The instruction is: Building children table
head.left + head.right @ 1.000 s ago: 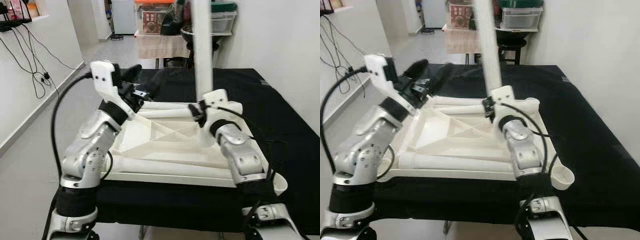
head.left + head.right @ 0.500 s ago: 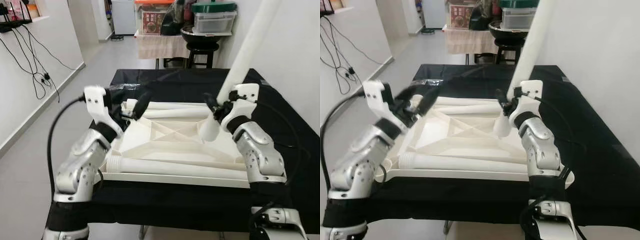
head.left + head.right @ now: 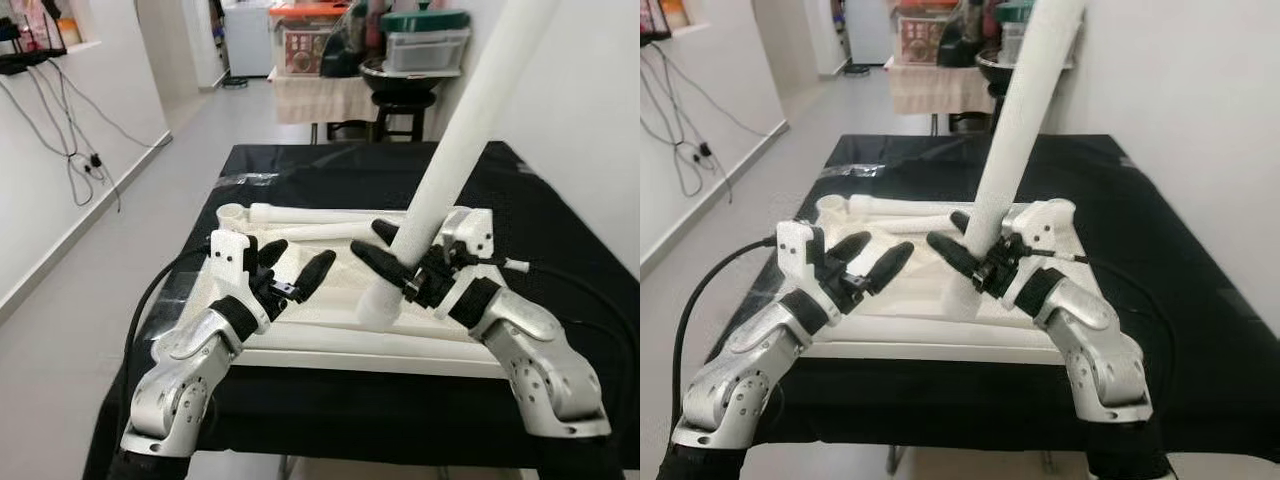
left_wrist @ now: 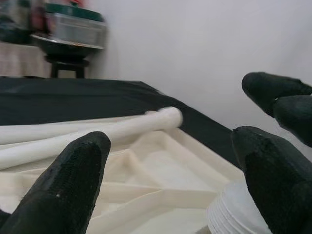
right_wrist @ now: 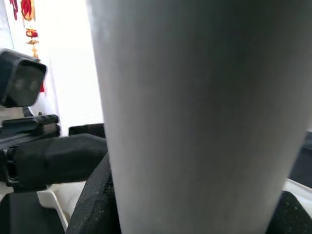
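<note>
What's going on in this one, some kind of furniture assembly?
Yes. The robot is working on a white plastic table top lying upside down on a black-covered table. Its right gripper is shut on a long white table leg, held tilted with its lower end in the air above the table top. The left gripper hovers open beside that lower end, holding nothing. More white legs lie along the far edge of the table top.

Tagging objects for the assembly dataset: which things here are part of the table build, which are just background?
Job:
table top
held leg in right gripper
spare legs
left gripper, open, empty

Lying about:
black cloth
stool
storage box
wall cables
</note>
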Tool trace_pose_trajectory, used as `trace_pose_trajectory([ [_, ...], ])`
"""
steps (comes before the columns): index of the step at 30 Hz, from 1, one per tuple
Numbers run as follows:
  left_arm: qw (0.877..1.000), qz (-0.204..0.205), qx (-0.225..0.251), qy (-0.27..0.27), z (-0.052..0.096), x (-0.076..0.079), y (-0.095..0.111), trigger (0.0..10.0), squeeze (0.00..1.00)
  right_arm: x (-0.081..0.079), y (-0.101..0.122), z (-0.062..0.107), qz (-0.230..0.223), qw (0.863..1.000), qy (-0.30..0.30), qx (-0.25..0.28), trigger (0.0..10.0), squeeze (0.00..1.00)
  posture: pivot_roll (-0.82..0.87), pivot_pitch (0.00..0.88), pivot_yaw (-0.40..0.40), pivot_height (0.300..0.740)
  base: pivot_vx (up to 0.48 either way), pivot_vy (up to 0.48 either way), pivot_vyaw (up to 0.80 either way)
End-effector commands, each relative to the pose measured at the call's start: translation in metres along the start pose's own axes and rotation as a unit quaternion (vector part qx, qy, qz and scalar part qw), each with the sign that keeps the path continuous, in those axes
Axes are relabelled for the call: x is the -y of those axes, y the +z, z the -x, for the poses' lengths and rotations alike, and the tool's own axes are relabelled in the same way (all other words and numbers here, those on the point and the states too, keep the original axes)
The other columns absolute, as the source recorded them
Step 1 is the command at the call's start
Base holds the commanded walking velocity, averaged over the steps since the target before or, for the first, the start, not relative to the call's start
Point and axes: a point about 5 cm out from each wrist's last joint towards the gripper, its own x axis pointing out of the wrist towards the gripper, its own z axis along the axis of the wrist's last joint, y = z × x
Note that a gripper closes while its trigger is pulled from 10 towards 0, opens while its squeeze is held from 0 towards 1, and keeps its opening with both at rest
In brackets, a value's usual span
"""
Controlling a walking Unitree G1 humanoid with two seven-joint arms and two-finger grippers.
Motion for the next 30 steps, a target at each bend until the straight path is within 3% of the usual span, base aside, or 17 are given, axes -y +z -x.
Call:
trace_pose_trajectory([
  [1,1.0,0.004,-0.008,-0.019,0.001,0.007,-0.003,10.0,0.0,-0.002,0.002,0.004,0.0,1.0,0.019,-0.001,10.0,0.0,-0.1,0.001,0.021,0.74,0.0,-0.48,0.0],
  [6,0.997,0.004,-0.048,-0.056,0.008,0.016,-0.016,10.0,0.0,-0.015,0.004,0.018,-0.006,0.995,0.095,-0.017,10.0,0.0,-0.09,0.008,0.022,0.74,0.0,-0.48,0.0],
  [12,0.996,0.001,-0.061,-0.062,0.011,0.016,-0.019,10.0,0.0,-0.02,0.003,0.022,-0.01,0.992,0.122,-0.02,10.0,0.0,-0.08,0.011,0.024,0.74,0.0,-0.461,0.0],
  [18,0.994,-0.008,-0.087,-0.068,0.016,0.015,-0.024,10.0,0.0,-0.027,0.002,0.032,-0.009,0.986,0.163,-0.036,10.0,0.0,-0.08,0.022,0.025,0.74,0.0,0.0,0.0],
  [22,0.994,-0.007,-0.09,-0.067,0.018,0.015,-0.025,10.0,0.0,-0.026,0.001,0.034,-0.006,0.985,0.166,-0.045,10.0,0.0,-0.08,0.027,0.026,0.74,0.0,0.0,0.0],
  [27,0.992,-0.025,-0.119,-0.046,0.024,0.01,-0.034,10.0,0.0,-0.02,-0.01,0.023,0.009,0.989,0.141,-0.049,10.0,0.0,-0.07,0.037,0.019,0.74,0.0,0.0,0.0],
  [29,0.989,-0.049,-0.137,0.004,0.032,0.002,-0.041,10.0,0.0,-0.007,-0.013,0.011,0.018,0.993,0.106,-0.046,10.0,0.0,-0.06,0.045,0.015,0.74,0.0,0.0,0.0],
  [30,0.989,-0.049,-0.137,0.004,0.032,0.002,-0.041,10.0,0.0,-0.007,-0.013,0.011,0.018,0.993,0.106,-0.046,10.0,0.0,-0.06,0.045,0.015,0.74,0.0,0.0,0.0],
])
